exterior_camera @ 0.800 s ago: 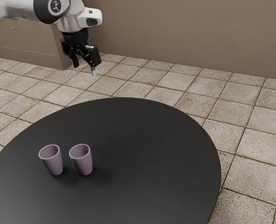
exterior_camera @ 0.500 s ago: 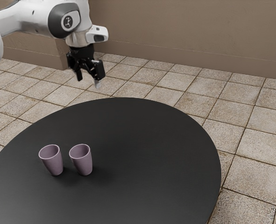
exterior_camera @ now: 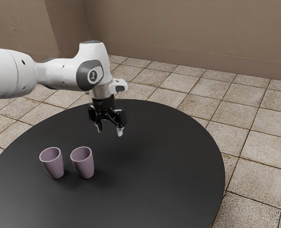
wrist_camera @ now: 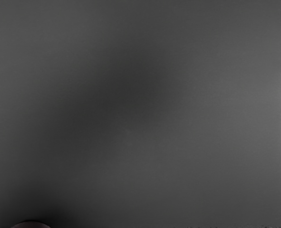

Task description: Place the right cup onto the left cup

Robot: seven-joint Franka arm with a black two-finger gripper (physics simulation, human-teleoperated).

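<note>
Jaws: spread apart, empty; the space between the fingertips holds nothing.
Gripper [exterior_camera: 110, 130]: above the black table [exterior_camera: 169, 175], pointing down, clear of both cups. Descent from this position would meet bare tabletop, so a sideways correction is called for first.
Right-hand cup in the exterior view [exterior_camera: 83, 164]: upright on the table, nearer the gripper, apparently the one to lift. Fault risk: an off-centre descent could land a fingertip on the rim and tip it.
Left-hand cup in the exterior view [exterior_camera: 54, 166]: upright, unstacked, apparently the receiver. Fault risk: a push from its neighbour could shift or topple it before stacking.
Gap between cups: narrow, no contact seen. Fault risk: a finger lowered into it could strike the second cup while straddling the first.
Cup walls: tapered, wider at the rim than at the base. Fault risk: a grip taken low or aslant may slip or let the cup swing, and a tilted base could catch on the receiving rim instead of entering the mouth.
Wrist view: cup rim just entering at the edge; which cup cannot be told. Fault risk: aiming on so small a part could select the wrong cup, the two being alike.
Arm [exterior_camera: 59, 73]: reaching over the table. Fault risk: hurried sideways travel could carry the fingers into a cup.
Task status: approach stage, nothing grasped, nothing stacked.
</note>
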